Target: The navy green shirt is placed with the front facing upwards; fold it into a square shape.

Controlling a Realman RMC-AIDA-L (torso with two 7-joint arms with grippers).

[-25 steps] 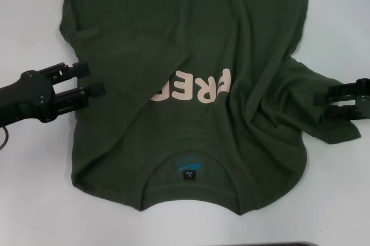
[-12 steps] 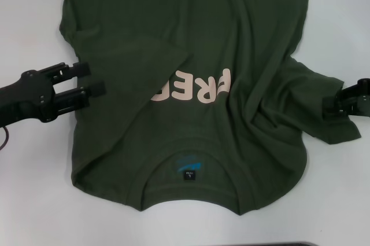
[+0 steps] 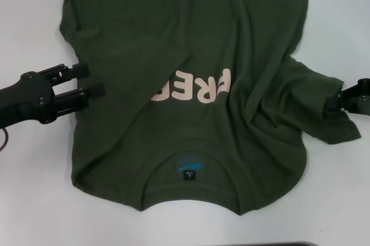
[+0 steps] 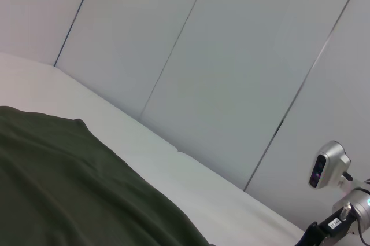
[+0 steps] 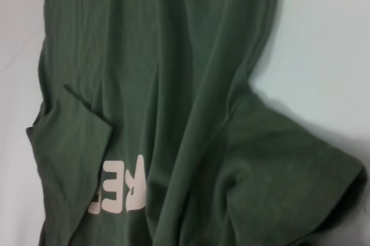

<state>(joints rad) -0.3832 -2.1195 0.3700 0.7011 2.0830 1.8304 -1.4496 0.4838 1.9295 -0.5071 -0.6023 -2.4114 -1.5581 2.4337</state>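
Observation:
The navy green shirt (image 3: 231, 37) lies flat on the white table (image 3: 34, 199), collar and black neck label (image 3: 189, 175) toward me. Its left sleeve (image 3: 133, 66) is folded inward over part of the cream letters (image 3: 193, 87). My left gripper (image 3: 89, 81) is open at the shirt's left edge, level with the letters. The right sleeve (image 3: 312, 101) spreads outward, and my right gripper (image 3: 335, 99) sits at its hem with its fingers nearly closed. The right wrist view shows the shirt (image 5: 173, 84), the letters (image 5: 124, 191) and that sleeve (image 5: 289, 182). The left wrist view shows shirt cloth (image 4: 58, 182).
Bare white table surrounds the shirt on the left, right and near sides. Grey wall panels (image 4: 231, 55) rise behind the table in the left wrist view, and part of the other arm (image 4: 332, 168) shows at the far side.
My right gripper has drawn slightly outward at the sleeve hem. The left gripper and the shirt have stayed put.

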